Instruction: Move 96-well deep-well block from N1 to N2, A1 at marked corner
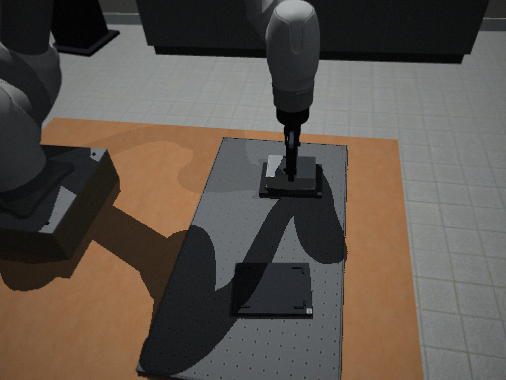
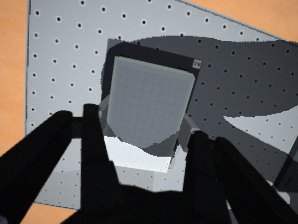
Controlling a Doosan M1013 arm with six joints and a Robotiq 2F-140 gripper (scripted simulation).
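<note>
The grey 96-well deep-well block [image 1: 298, 172] stands upright on the dark plate nest [image 1: 291, 189] at the far end of the perforated grey board. My gripper [image 1: 290, 170] comes straight down on it and is shut on the block across its sides. In the wrist view the block's gridded top [image 2: 150, 102] lies between my two black fingers, with the nest's small white corner label [image 2: 196, 64] showing beyond it. I cannot tell whether the block rests fully down or is held just clear. The other nest [image 1: 272, 289] lies empty at the near end, with a white corner label [image 1: 308, 310].
The perforated board [image 1: 260, 260] lies on an orange mat. The arm's dark base block [image 1: 50, 195] stands at the left. Dark cabinets stand on the tiled floor at the back.
</note>
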